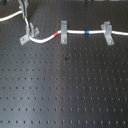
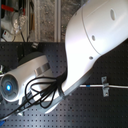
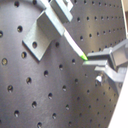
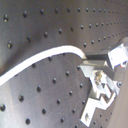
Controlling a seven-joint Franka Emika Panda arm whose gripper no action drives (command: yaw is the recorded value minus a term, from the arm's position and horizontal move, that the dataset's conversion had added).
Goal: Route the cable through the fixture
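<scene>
White, thin and flexible cable [image 1: 75,31] with green, red and blue bands lies across the far part of the black perforated metal surface [image 1: 65,85] in the first exterior view. Already seated in two squarely facing upright grey clips [image 1: 63,31], with the red band just beside one and the blue band near the other. Passes at the small grey metal forked fixture [image 1: 28,33], set askew near the first exterior view's left; whether fully seated between the prongs cannot be told.

End effector [image 3: 92,61] pressed together on the cable at its green band, close beside the fixture's flat foot, as seen in the first wrist view.

Recommended for the step in hand:
- Keep the pinch firm; avoid sliding along the cord.
- Align the held section with the skewed fork opening, not with the straight clips.
- Lower gently until the cord sits between the prongs.
- Avoid pulling hard, lest the cord lift from the seated clips.

Obstruction: large white robot arm [image 2: 90,45] and black hoses fill the second exterior view, hiding the fixture there.
</scene>
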